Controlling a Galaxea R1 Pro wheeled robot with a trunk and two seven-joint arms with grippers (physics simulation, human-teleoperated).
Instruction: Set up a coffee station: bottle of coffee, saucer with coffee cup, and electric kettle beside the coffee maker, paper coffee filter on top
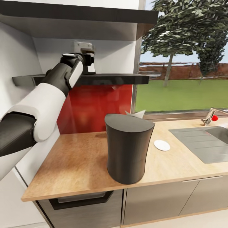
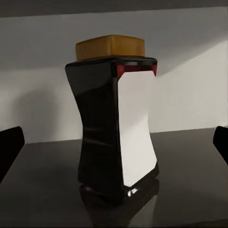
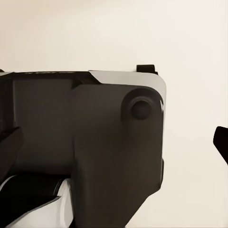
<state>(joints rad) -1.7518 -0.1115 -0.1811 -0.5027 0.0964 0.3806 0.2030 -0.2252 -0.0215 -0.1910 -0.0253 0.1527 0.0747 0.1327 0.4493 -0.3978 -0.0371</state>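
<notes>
1. We see the left arm (image 1: 47, 95) reaching up to the dark kitchen shelf (image 1: 120, 79) that sits above the red backsplash (image 1: 95, 107), with its gripper (image 1: 89, 63) at shelf level against the back wall.
2. On the left wrist view the bottle of coffee (image 2: 116, 128) stands upright on that shelf, brown-orange cap up, white label turned partly to the camera.
3. The two dark fingertips (image 2: 9, 147) show at opposite edges of that view, spread wide, with the bottle between them and clear air on both sides. So the left pincer is fully apart and holds nothing.
4. On the head view the bottle itself is hidden behind the wrist, so we can't place it along the shelf edge from there.
5. The coffee maker (image 1: 128, 148) stands on the kitchen countertop (image 1: 76, 158), near its front edge and about mid-way between the left end and the sink (image 1: 202, 142). A white paper tip (image 1: 136, 113) pokes up behind its top.
6. The saucer (image 1: 161, 145) lies flat on the countertop, between the coffee maker and the sink, apart from both.
7. The right wrist view shows robot body panels (image 3: 95, 142) up close and a dark fingertip (image 3: 222, 142) at one edge. We can't tell from that how far the right pincer is open.
</notes>
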